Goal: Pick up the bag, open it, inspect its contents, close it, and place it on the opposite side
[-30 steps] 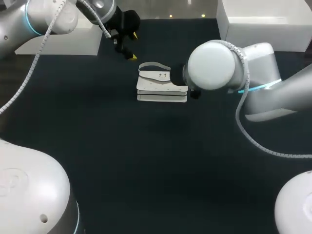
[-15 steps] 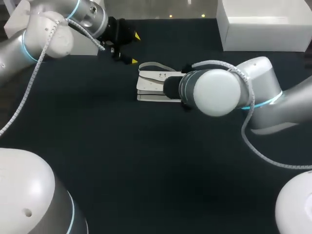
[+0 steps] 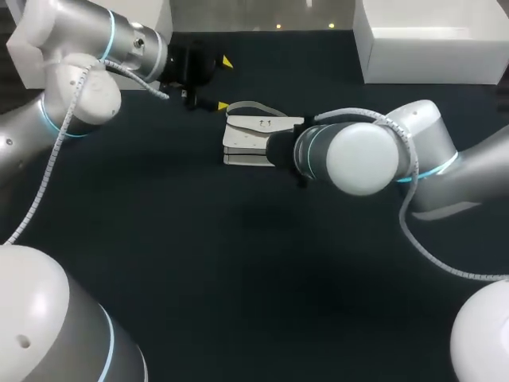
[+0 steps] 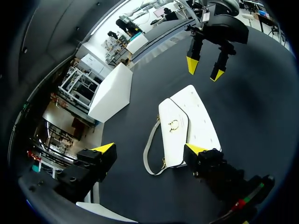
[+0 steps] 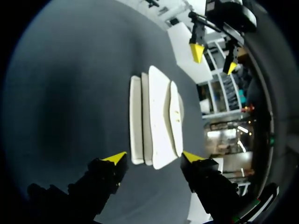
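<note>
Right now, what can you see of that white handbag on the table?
The white handbag lies flat on the dark table, flap closed. It looks like smooth leather, built of several stacked layers. A small gold clasp sits on the flap, and a pale strap loops out from one end. The open right gripper faces its other end and the open left gripper faces the strap end; neither holds it.

No lettering, label or number is legible to us on the white bag (image 3: 251, 138) (its metal clasp (image 4: 174, 124) included) or the dark table (image 3: 238, 263).
</note>
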### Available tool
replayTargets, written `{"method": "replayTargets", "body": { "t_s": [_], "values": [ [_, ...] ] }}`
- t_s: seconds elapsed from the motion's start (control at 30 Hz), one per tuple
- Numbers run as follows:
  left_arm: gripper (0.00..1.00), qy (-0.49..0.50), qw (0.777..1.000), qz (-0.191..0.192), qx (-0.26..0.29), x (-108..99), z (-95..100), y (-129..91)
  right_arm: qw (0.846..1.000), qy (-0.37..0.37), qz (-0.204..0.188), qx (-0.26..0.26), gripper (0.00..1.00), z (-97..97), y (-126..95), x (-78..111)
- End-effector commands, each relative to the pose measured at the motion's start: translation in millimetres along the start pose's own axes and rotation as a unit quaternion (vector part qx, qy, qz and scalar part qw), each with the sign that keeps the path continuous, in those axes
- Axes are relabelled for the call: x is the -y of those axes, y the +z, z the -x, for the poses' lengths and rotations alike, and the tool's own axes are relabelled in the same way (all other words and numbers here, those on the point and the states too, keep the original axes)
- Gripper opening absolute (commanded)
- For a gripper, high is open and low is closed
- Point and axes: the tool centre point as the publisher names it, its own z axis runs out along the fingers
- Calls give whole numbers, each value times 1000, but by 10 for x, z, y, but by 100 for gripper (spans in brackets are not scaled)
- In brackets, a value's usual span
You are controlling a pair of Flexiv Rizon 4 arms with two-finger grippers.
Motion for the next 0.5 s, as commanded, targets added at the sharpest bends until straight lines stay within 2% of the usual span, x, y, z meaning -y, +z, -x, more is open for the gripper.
{"method": "replayTargets", "body": {
  "t_s": [0.03,0.17,0.4,0.5],
  "values": [
    [100,1,1000,-10,12,-18,-17,31,1000,3,8,18,62,-51,127,-11],
    [100,1,1000,-13,11,-15,-18,40,1000,1,19,21,50,-60,196,-41],
    [100,-3,1000,-18,8,-29,-24,43,1000,-17,14,12,52,-120,347,-93],
    [100,-3,1000,-19,7,-35,-33,43,1000,-24,7,10,49,-141,384,-95]
  ]
}}
